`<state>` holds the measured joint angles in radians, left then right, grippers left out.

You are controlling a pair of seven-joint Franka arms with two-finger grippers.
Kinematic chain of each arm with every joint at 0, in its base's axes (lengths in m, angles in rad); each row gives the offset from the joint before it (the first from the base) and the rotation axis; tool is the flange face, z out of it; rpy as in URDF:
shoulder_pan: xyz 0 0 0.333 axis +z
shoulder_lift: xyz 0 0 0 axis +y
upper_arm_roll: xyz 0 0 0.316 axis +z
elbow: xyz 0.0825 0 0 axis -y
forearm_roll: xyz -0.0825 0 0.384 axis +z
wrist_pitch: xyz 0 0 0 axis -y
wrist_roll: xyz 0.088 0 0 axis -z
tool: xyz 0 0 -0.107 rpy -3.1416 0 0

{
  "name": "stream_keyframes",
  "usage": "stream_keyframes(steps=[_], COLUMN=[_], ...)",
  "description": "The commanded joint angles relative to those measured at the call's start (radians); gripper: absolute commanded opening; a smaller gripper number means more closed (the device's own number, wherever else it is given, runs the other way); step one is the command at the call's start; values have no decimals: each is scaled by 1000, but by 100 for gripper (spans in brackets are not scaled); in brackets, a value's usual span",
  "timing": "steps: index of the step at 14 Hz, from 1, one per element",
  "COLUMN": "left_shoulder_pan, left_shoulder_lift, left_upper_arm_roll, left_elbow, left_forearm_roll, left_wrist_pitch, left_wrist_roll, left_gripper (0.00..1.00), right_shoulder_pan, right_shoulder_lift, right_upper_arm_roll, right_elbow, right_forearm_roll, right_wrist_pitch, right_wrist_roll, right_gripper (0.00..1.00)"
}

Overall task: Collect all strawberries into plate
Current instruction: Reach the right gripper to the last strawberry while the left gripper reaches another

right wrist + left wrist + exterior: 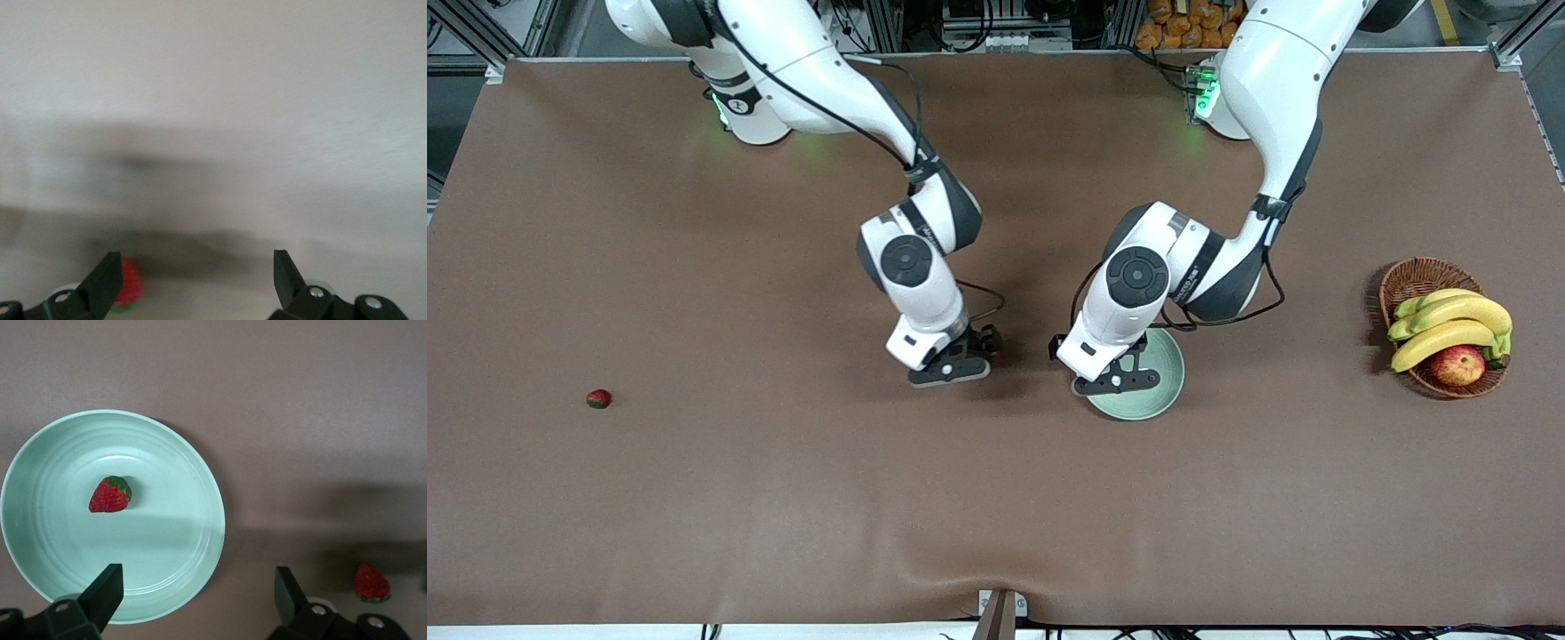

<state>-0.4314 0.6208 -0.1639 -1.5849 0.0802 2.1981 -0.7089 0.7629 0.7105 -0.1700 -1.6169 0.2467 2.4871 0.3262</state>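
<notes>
I see the left gripper (1119, 378) hanging over the plate (1169, 378), its fingers (107, 587) spread wide and holding nothing. The plate sits near the middle of the table, and through the left wrist camera one strawberry (110, 495) lies inside it, a little off the plate's centre. A second strawberry (371, 583) rests on the brown table cover (783, 498) just outside the rim — on the side toward the right arm's end of the table.

The right gripper (951, 366) hovers over the cloth beside the plate, fingers (103, 283) likewise released and empty; in its wrist camera a red berry peeks out right next to one fingertip, partly hidden by it.

The third strawberry (599, 399) lies alone, well apart from the plate, at roughly 9 o'clock from it in the front camera's picture.

At about 3 o'clock from the plate stands a wicker basket (1414, 277) with bananas (1449, 322) and an apple (1458, 365) in it.
</notes>
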Motion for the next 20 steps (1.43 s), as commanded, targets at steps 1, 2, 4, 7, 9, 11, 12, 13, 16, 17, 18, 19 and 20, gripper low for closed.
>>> stream_keyframes(steps=[1,2,4,7,9,11,12,13,16,17,18,19,20], left_shoulder_pan=[-22,-35,-58,-78,-104,-121,-131,-133,-161,-177,-190,-191,-213], left_shoulder_lift=[-19,-7,20,45,56,66,73,89,155,166,169,172,184], left_upper_arm_roll=[0,0,0,0,0,0,1,1,4,7,12,12,14], left_elbow=[5,31,62,94,98,102,102,103,126,131,131,131,132], left_forearm_roll=[24,24,19,23,23,23,24,23,26,27,27,29,33], left_wrist_pitch=[-4,-3,-3,6,35,60,83,124,221,236,242,244,253], left_wrist_roll=[-27,-26,-29,-27,-27,-27,-27,-27,-20,-23,-21,-21,-26], left_gripper=[100,100,100,100,100,100,100,100,100,100,100,100,100], right_shoulder_pan=[-97,-131,-195,-353,-459,-563,-609,-651,-740,-773,-809,-838,-858], right_shoulder_lift=[-167,-202,-288,-362,-367,-365,-358,-353,-339,-321,-295,-261,-228], right_upper_arm_roll=[14,15,10,12,10,10,9,7,7,7,7,7,7], right_elbow=[-187,-231,-329,-425,-428,-425,-422,-419,-394,-373,-347,-315,-275], right_forearm_roll=[-1,-1,-3,-4,-4,-6,-10,-23,-118,-154,-177,-182,-182], right_wrist_pitch=[-4,-4,-4,-7,-49,-83,-83,-83,-85,-85,-85,-83,-83], right_wrist_roll=[-129,-163,-182,-348,-490,-594,-646,-686,-711,-716,-742,-783,-823], right_gripper=[100,100,100,100,100,100,100,100,100,100,100,100,100])
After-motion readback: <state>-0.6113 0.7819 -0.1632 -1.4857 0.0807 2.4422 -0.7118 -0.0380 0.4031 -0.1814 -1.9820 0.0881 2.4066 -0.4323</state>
